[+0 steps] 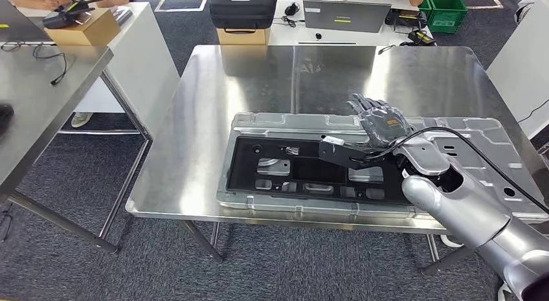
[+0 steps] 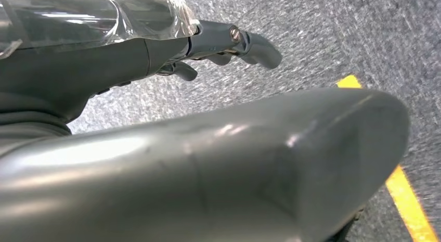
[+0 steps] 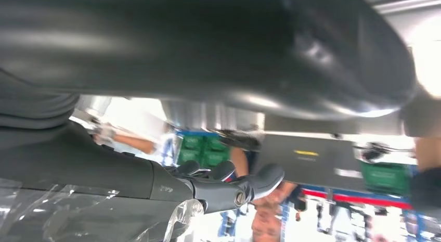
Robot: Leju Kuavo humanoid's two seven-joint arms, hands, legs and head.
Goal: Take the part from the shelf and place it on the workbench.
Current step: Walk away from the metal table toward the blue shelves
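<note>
Since the part [image 1: 362, 162] already lies flat on the workbench [image 1: 213, 107], our right hand [image 1: 382, 123] hovers over its far edge, fingers spread, holding nothing (letting go, we judge); left hand [image 2: 229, 44] hangs empty

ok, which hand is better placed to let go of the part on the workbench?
Right. The right hand is over the part lying flat on the workbench; the left hand hangs over carpet.

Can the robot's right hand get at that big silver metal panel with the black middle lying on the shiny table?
Probably yes. The right hand is over the big silver panel on the steel workbench, fingers spread, with nothing between them.
</note>
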